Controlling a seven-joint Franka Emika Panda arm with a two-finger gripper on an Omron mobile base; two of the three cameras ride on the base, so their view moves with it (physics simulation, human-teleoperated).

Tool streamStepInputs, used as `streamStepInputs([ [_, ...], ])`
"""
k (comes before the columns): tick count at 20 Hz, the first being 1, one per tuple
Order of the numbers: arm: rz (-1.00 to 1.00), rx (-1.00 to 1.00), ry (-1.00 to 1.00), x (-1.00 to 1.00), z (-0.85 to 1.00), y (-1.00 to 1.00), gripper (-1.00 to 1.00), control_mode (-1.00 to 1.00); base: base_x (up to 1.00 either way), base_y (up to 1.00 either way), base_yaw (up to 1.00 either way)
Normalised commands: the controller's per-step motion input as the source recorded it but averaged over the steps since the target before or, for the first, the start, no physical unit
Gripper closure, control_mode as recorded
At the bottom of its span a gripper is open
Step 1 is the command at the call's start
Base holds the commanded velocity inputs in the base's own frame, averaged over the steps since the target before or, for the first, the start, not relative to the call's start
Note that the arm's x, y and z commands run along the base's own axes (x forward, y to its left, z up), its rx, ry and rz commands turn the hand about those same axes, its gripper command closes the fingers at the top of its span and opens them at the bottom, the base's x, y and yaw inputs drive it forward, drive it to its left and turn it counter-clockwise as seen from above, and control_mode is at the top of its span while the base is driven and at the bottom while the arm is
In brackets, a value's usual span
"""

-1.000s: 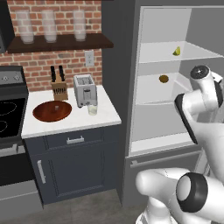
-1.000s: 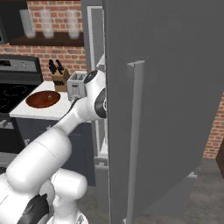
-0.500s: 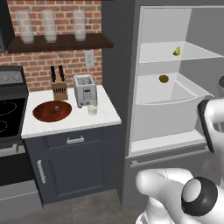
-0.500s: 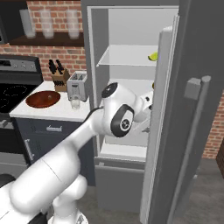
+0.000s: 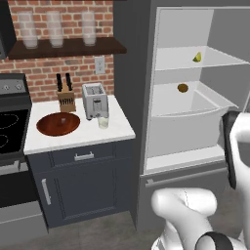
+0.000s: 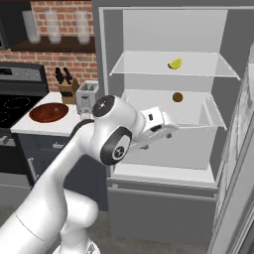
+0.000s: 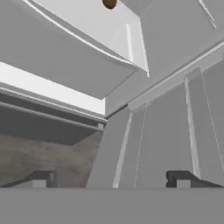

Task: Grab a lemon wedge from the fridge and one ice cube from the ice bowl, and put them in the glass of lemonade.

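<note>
The fridge stands wide open, its white shelves in full sight. A yellow-green lemon wedge lies on the upper shelf. The reddish-brown ice bowl rests on the white counter, and the small glass of lemonade stands in front of the toaster. My gripper hangs in front of the fridge's lower compartment, well below the wedge. In the hand view the gripper is open with nothing between the fingertips.
A round brownish item sits on the middle shelf. The swung-out fridge door stands at the right. A toaster, a knife block and the stove line the counter side; tall glasses stand on the wall shelf.
The fridge door has swung from partly open to wide open. My arm has moved right and lower in front of the fridge. The jaws stayed open.
</note>
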Motion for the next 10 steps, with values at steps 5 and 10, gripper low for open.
streamStepInputs([
  [5,-0.03,0.45,-0.35,-0.49,0.16,0.96,-1.0,-1.0,0.0,0.0,0.0],
  [10,-0.07,0.45,-0.36,-0.35,0.06,0.94,-1.0,-1.0,0.0,0.0,0.0],
])
